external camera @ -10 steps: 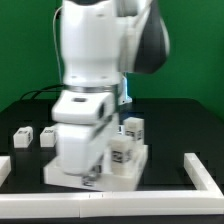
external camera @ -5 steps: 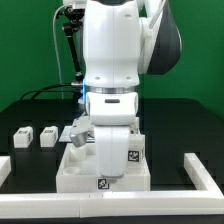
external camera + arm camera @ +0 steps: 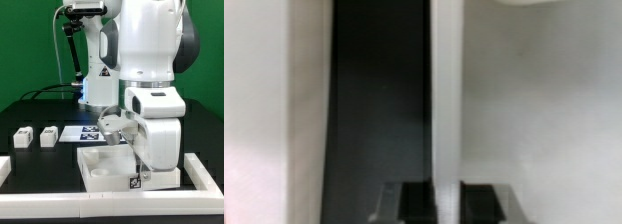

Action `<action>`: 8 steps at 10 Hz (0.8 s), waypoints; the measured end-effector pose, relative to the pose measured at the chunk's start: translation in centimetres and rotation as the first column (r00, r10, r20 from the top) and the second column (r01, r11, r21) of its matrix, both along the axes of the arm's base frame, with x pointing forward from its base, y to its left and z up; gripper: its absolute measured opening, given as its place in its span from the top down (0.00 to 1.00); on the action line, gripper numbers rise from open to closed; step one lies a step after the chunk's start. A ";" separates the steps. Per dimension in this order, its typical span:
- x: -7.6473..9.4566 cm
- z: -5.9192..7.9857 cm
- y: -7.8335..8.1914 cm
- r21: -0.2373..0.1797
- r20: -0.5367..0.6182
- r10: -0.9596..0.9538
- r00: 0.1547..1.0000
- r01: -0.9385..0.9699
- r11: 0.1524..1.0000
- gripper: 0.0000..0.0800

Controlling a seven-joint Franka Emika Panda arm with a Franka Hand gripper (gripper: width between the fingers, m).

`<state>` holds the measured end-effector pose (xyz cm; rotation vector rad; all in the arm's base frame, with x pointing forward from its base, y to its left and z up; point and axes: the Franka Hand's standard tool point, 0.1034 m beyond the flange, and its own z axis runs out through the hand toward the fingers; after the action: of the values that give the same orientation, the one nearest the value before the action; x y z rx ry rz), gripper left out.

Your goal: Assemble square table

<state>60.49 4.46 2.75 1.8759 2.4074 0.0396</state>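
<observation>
Tool [image 3: 445, 200] is pinched down about as tight as it goes. On the wrist view a thin white edge runs right between the two dark pads [image 3: 411, 200], so I read that as a grip on the raised rim of the square table slab [image 3: 103, 172], not a bare close. Makes sense to grab it there: the slab is way too wide for the jaws, and the rim is the only thin bit they can bite. On the exterior view the slab sits flat on the black bench [image 3: 40, 112], toward that view's right, close to the corner where the front border rail [image 3: 90, 205] meets the side rail [image 3: 205, 170]; I can't tell if it touches either. My guess is the rails act as a stop so the slab won't skate when the other legs go in. The arm's big white wrist covers the grip from out there. One peg leg [image 3: 22, 135] and a second peg leg [image 3: 47, 136] lie side by side on the exterior view's left, well apart from the slab. Two others already stand in the slab, hidden behind the hand now, so I'd call this about halfway through the job. Marker board [image 3: 85, 132] lies flat behind the slab, out of the way.
</observation>
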 end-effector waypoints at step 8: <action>-1.3 -0.5 3.1 -0.050 -0.004 0.414 0.910 -0.413 0.909 0.93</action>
<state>59.23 7.52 2.26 1.3083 2.7257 0.0138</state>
